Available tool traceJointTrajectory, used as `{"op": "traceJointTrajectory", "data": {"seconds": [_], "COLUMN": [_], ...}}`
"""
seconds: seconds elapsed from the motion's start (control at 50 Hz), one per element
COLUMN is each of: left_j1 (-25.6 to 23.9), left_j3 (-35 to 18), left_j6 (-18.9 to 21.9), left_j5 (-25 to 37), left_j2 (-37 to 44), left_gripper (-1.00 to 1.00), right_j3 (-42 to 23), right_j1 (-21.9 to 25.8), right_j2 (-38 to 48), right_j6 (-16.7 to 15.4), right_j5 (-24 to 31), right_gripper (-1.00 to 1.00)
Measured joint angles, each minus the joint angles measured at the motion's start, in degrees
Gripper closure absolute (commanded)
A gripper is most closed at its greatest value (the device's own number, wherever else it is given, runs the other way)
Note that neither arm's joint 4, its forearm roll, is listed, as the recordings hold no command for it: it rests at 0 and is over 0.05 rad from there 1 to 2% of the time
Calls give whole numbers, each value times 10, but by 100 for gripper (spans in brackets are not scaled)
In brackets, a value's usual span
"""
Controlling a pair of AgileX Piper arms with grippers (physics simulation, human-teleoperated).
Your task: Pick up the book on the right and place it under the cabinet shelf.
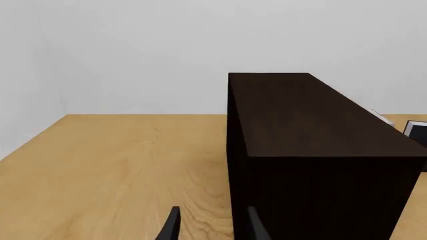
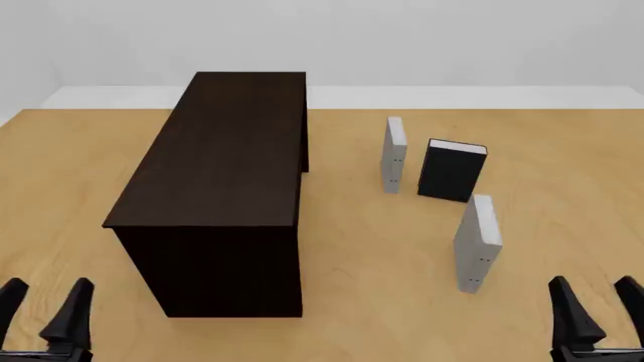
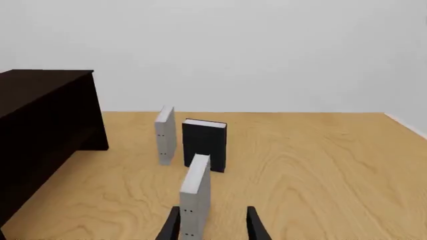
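Two open claws, left claw [image 2: 45, 309], right claw [image 2: 596, 309], the book [image 2: 477, 243] upright, bare table [image 2: 372, 256] between it and the cabinet shelf [image 2: 226, 162]

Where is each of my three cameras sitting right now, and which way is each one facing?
Front view: high behind both arms, facing forward and down at the long dark brown wooden cabinet and three upright books; left gripper and right gripper show.
Left wrist view: behind the left gripper, facing the cabinet's end.
Right wrist view: behind the right gripper, facing the near thin light-grey book.
All three show the cabinet.
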Motion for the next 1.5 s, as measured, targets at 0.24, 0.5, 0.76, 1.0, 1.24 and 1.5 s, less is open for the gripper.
{"op": "traceJointTrajectory", "data": {"seconds": [0.24, 0.5, 0.76, 1.0, 1.24, 1.5], "left_j1": [0, 0, 0, 0, 0, 0], "left_j3": [-1, -2, -2, -2, -2, -2], "left_j6": [0, 0, 0, 0, 0, 0], "left_j5": [0, 0, 0, 0, 0, 0], "left_j2": [2, 2, 3, 3, 3, 3], "left_gripper": [-100, -100, -100, -100, -100, -100], "right_j3": [-48, -149, -249, -344, -393, -397], "right_j1": [11, 22, 32, 39, 39, 46], "right_j2": [63, 171, 268, 334, 399, 465], "right_j6": [17, 29, 49, 58, 57, 67], "right_j5": [17, 70, 150, 232, 259, 229], "right_gripper": [-100, -100, -100, -100, -100, -100]}}
